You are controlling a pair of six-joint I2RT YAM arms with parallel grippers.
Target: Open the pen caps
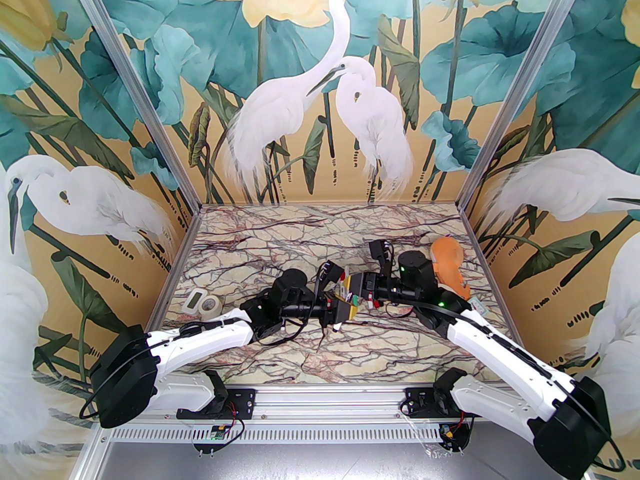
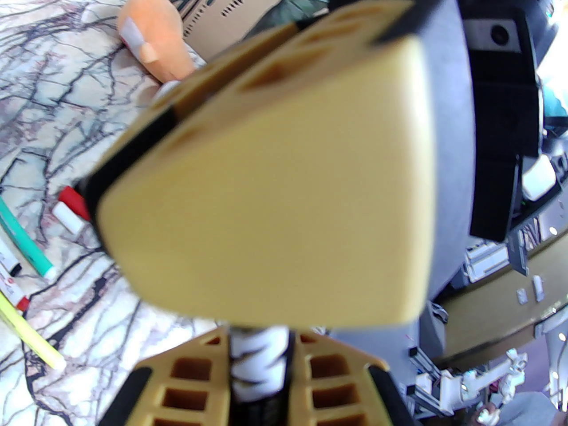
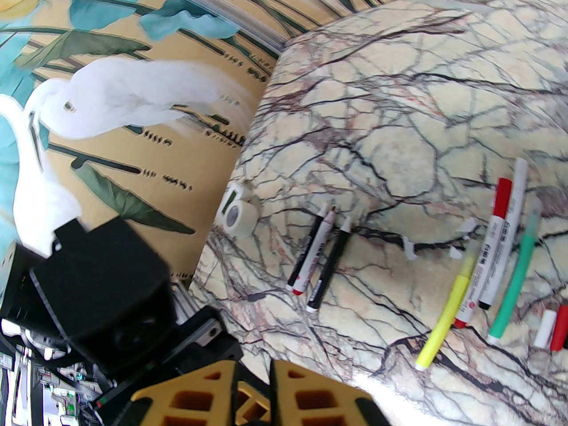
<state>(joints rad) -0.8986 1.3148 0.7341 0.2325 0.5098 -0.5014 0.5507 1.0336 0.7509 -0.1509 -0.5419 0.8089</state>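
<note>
My left gripper (image 2: 259,346) is clamped on a white pen (image 2: 257,362) with black print. The pen's far end is hidden behind a tan finger (image 2: 275,184) of the right gripper (image 3: 253,371), which meets mine nose to nose over the marble table (image 3: 399,82). The right fingers are clenched too; on what, I cannot tell. On the table a loose red cap (image 3: 560,326) and a white cap (image 3: 545,329) lie side by side. They are just beside a green pen (image 3: 514,282), a yellow highlighter (image 3: 446,317) and a red-capped marker (image 3: 495,246). An orange plush toy (image 1: 447,263) sits at the far right.
</note>
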